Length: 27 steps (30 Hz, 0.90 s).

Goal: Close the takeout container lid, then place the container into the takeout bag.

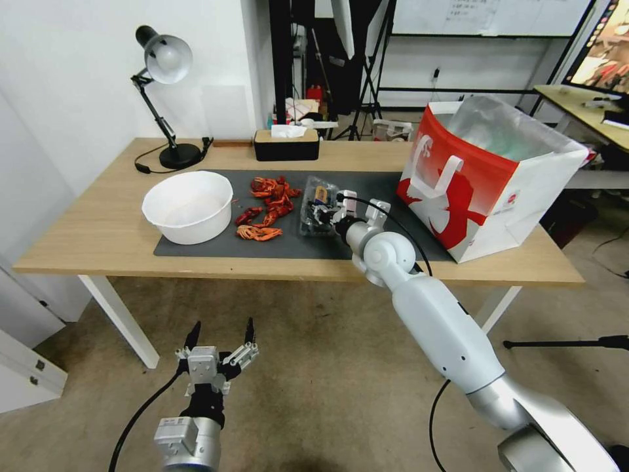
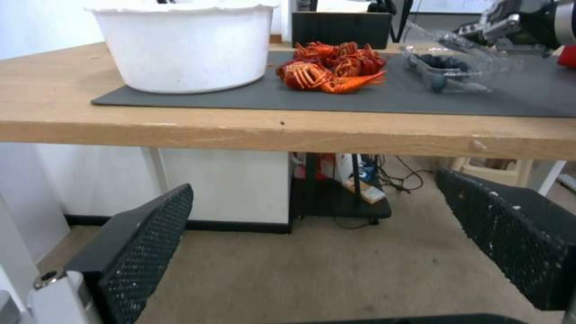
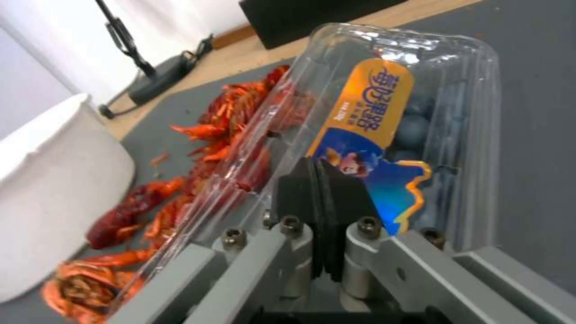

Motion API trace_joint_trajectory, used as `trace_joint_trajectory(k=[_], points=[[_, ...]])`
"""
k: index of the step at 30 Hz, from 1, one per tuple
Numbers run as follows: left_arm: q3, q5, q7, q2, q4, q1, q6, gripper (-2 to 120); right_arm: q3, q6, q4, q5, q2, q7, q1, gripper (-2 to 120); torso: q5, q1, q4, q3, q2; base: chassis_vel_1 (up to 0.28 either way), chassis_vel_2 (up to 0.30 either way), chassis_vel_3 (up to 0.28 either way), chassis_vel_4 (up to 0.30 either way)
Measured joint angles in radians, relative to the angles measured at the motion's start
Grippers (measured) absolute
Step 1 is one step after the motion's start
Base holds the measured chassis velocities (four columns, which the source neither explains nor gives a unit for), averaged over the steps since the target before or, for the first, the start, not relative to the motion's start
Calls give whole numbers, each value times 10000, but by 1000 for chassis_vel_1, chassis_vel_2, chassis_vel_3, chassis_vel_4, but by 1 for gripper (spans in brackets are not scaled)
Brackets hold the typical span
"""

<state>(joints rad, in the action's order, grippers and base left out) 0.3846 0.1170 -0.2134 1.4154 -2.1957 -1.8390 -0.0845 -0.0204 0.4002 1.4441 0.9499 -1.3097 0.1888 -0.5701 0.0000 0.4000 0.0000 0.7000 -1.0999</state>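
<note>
One gripper (image 3: 324, 198) presses lid (image 3: 360, 90).

The container (image 1: 319, 208) is partly hidden behind the right gripper (image 1: 325, 214) in the head view. Whether the lid (image 3: 384, 112) is pinched between the pressed-together pads (image 3: 318, 198) cannot be told. The bowl (image 3: 54, 189) beside the gripper is cut off at the edge.
</note>
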Motion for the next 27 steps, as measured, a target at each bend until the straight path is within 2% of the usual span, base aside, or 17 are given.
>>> trace_joint_trajectory(k=[6, 14, 16, 18, 20, 22, 27], points=[[22, 88, 2, -120, -68, 105, 110, 100, -29, 236, -2, -273, 58, 12, 18, 0, 0, 0, 0, -1, 0, 0, 0, 0, 0], [33, 1291, -149, -604, -674, 526, 933, 100, -33, 591, 68, -581, 196, -37, 61, 0, 1, 0, 0, 0, 0, 0, 0, 0, 0], [69, 1889, -191, -861, -847, 815, 1185, 100, -34, 698, 114, -590, 244, -68, 71, 0, -1, 0, 0, 0, 0, 0, 0, 0, 0], [125, 3083, -490, -1335, -1052, 1390, 1516, 100, -38, 843, 150, -596, 289, -76, 77, 0, 0, 0, -1, 0, 0, 0, 0, 0, 0], [140, 3398, -566, -1457, -1073, 1557, 1583, 100, -39, 866, 161, -597, 298, -77, 77, 0, 0, 0, 0, 0, 0, 0, 0, 0, 0], [167, 4262, -703, -1871, -935, 2140, 1659, 100, -52, 910, 192, -597, 343, -89, 77, 0, 1, 0, 1, 0, -1, 0, 0, 0, 0], [167, 5234, -773, -2454, -527, 3016, 1663, 100, -82, 957, 227, -574, 400, -96, 79, 0, -2, 0, -1, 0, 0, 0, 0, 0, 0]])
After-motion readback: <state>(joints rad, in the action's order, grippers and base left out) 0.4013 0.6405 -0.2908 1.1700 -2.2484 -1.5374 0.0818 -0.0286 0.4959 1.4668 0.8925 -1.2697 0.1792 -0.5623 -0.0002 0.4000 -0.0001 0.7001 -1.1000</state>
